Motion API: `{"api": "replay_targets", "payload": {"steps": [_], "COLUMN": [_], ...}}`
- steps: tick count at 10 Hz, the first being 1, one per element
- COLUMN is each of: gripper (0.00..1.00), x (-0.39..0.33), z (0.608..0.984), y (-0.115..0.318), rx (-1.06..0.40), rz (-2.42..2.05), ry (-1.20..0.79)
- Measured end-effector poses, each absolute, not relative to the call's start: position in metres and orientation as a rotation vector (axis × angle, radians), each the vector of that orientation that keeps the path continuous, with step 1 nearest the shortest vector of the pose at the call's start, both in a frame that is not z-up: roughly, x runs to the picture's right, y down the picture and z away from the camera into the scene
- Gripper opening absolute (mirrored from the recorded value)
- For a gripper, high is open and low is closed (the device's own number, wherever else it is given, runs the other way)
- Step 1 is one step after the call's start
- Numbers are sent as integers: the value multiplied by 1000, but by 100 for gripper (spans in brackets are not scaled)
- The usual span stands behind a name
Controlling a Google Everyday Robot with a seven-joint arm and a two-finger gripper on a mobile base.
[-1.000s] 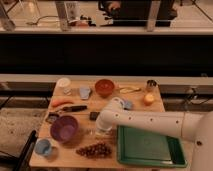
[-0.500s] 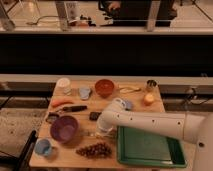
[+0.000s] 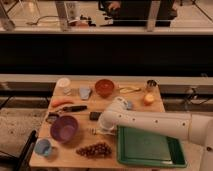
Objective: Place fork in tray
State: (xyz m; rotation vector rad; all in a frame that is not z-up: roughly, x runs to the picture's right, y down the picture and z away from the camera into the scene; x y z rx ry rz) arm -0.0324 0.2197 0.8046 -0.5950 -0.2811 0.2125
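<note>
Silvery, thin, seemingly lying under gripper (image 3: 103, 126), just left of tray (image 3: 150, 161): fork (image 3: 93, 131). Risking nudging it toward grapes (image 3: 95, 149) or pinching air; not telling whether grasping yet.

Green tray (image 3: 150, 147); purple bowl (image 3: 64, 128); silvery fork (image 3: 88, 131); white arm, claw (image 3: 101, 131) over wooden table (image 3: 105, 156).

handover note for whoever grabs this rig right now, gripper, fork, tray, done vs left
Gripper: down at the table just left of the tray, between the purple bowl and the tray's left rim.
Fork: what looks like it lies on the table by the gripper, hard to make out.
Tray: front right of the table, nothing in it.
Done: arm brought to the fork area.
Left: get the fork into the tray.
</note>
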Motion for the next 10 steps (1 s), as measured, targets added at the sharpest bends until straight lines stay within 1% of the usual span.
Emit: {"api": "replay_targets", "payload": {"steps": [10], "gripper": [5], "x": [-45], "z": [778], "y": [177], "rx": [-537], "rz": [169], "ry": [-279]}}
